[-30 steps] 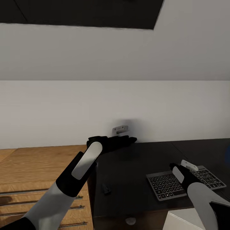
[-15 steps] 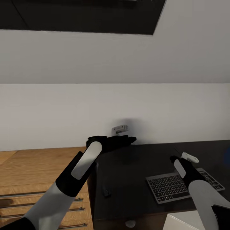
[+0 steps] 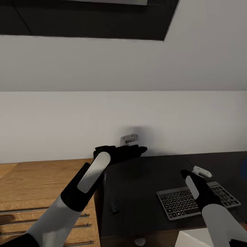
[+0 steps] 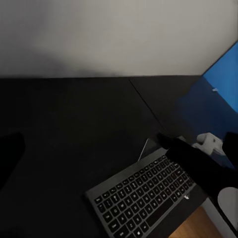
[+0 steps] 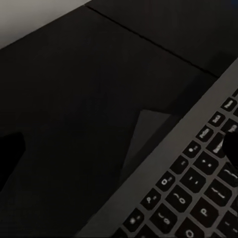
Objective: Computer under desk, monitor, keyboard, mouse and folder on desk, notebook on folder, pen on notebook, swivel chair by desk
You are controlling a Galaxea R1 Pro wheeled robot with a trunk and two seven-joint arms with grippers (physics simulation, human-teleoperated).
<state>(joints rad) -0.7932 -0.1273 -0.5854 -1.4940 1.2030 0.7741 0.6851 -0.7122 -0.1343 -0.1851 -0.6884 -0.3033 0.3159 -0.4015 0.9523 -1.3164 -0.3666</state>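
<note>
Two arms are out in front of me over the desk [image 3: 144, 178], whose glossy black top runs from the middle of the head view to the right edge. The keyboard [image 3: 197, 200] lies flat on it at about 4 o'clock from the centre of that view, near the front edge. My right gripper [image 3: 187, 172] hovers just above the keyboard's far edge; I cannot tell from any view how far its fingers stand apart, and nothing sits between them. My left gripper [image 3: 139, 150] reaches toward 3 o'clock, over the desk's back left corner by the grey wall; its fingers are too dark to judge. In the left wrist view the keyboard [image 4: 146, 198] shows with the right gripper [image 4: 163, 139] over its corner. A wooden drawer chest [image 3: 41, 181] stands at 8 o'clock, touching the desk's left end.
</note>
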